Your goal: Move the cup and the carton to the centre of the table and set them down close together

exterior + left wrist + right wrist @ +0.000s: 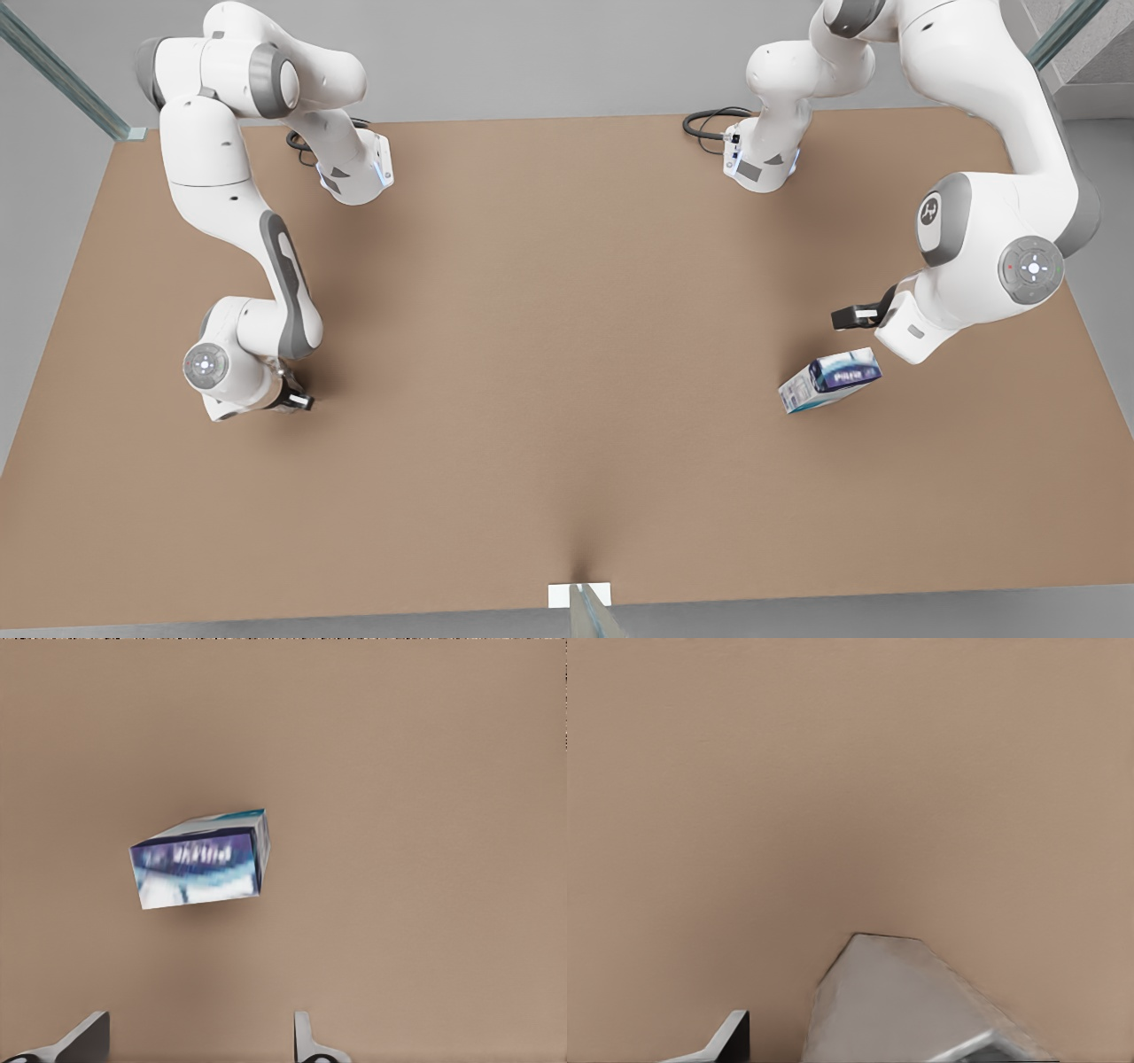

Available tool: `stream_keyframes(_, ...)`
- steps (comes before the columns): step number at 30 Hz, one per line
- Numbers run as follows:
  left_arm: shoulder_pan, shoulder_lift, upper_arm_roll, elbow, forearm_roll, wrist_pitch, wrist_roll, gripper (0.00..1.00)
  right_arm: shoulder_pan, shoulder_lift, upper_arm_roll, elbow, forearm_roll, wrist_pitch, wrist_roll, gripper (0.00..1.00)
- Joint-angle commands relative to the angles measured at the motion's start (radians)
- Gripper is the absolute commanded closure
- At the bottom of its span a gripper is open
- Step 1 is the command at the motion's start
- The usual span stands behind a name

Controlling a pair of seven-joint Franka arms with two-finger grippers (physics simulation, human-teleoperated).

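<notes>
Cup [904, 1001], pale, faceted, close against right gripper [297, 400] low over table [567, 354] at front view's left, grip not discernible; carton [831, 379] tilted, toward front view's right, near left gripper [855, 316], claw spread apart, empty.
</notes>
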Motion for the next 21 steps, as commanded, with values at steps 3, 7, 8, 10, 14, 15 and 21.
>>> stream_keyframes(3,0.000,0.000,0.000,0.000,0.001,0.000,0.000,0.00,0.000,-0.002,-0.002,0.000,0.000,-0.004,-0.006,0.79)
stream_keyframes(7,0.000,0.000,0.000,0.001,0.000,0.000,-0.002,0.00,0.000,-0.002,-0.003,0.000,0.000,-0.004,-0.006,0.79)
stream_keyframes(8,0.000,-0.002,0.000,0.001,0.000,0.000,-0.002,0.00,0.000,-0.002,-0.002,0.000,0.000,-0.005,-0.003,0.79)
stream_keyframes(10,0.000,-0.002,0.000,0.001,0.000,0.003,-0.003,0.00,0.000,-0.003,-0.003,0.005,0.000,-0.021,-0.003,0.79)
stream_keyframes(14,0.000,-0.002,0.000,0.003,0.000,0.005,-0.003,0.00,0.000,-0.002,-0.003,0.008,0.000,-0.022,-0.011,0.79)
stream_keyframes(15,0.000,-0.002,0.000,0.003,0.001,0.005,-0.003,0.00,0.000,-0.002,-0.008,0.008,0.000,-0.024,-0.012,0.79)
stream_keyframes(21,0.000,-0.005,0.000,0.006,0.001,0.002,-0.005,0.00,-0.002,-0.094,0.002,0.020,-0.031,-0.053,-0.009,0.79)
